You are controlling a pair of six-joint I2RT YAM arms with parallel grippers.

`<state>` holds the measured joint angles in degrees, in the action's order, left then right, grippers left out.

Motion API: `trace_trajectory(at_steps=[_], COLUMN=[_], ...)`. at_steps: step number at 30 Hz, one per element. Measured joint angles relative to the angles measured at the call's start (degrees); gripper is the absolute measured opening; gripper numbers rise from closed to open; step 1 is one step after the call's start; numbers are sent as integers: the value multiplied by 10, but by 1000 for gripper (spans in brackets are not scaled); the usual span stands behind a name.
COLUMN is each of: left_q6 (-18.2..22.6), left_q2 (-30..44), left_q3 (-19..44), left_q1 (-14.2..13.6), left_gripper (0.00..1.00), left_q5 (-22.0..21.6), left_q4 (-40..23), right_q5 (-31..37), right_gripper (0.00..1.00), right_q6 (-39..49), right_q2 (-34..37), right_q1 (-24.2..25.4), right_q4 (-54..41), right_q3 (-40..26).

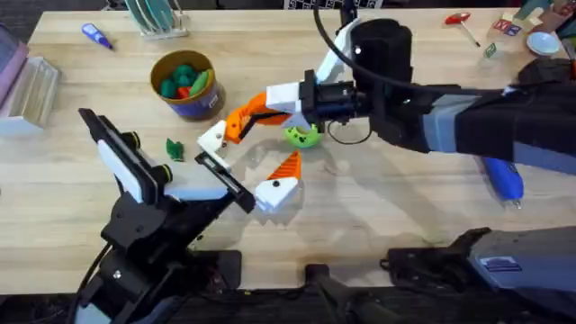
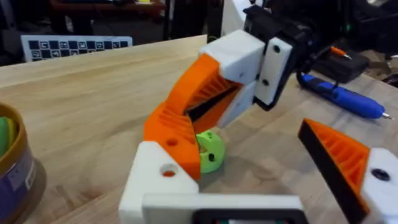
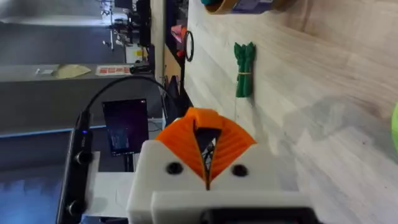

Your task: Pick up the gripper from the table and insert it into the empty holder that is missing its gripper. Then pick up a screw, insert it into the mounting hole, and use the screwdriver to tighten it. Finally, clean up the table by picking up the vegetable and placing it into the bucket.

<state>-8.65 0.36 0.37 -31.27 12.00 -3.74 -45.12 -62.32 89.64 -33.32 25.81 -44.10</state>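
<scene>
Evidently light and stiff, the ribbed orange gripper sits against the white holder, as part of the right gripper. The left gripper stands spread wide. Its ribs should give grip, though pinched off-centre it would likely twist.

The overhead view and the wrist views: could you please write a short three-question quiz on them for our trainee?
1. True or false: the vegetable already lies in the bucket.
2. Where is the screwdriver? A: in the bucket. B: lying on the table, on its right side. C: standing upright in a rack.
3. Fill in: the right gripper's orange jaws sit against the white ____.

Key: 1 false, it lies on the table beside the bucket. 2 B. 3 holder.
</scene>
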Motion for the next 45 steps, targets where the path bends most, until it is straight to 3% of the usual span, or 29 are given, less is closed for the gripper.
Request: trace_trajectory(at_steps=[12,19,33,35,39,45], left_q6=[-6,-10,-14,-14,-8,-1], left_q2=[0,0,0,0,0,0], left_q3=[0,0,0,0,0,0], left_q1=[3,3,3,3,3,0], left_gripper=[986,986,986,986,985,986], left_q5=[-51,-59,-50,-46,-40,-28], left_q4=[-5,-6,-6,-5,-4,-2], right_q5=[108,141,88,70,30,-5], right_gripper=[8,8,8,59,267,363], right_q6=[-58,-67,11,24,51,67], right_q2=[0,0,0,0,0,0], right_q1=[-90,-108,-90,-83,-68,-53], right_q4=[25,28,5,3,-9,-15], right_q3=[0,0,-2,-2,-2,-2])
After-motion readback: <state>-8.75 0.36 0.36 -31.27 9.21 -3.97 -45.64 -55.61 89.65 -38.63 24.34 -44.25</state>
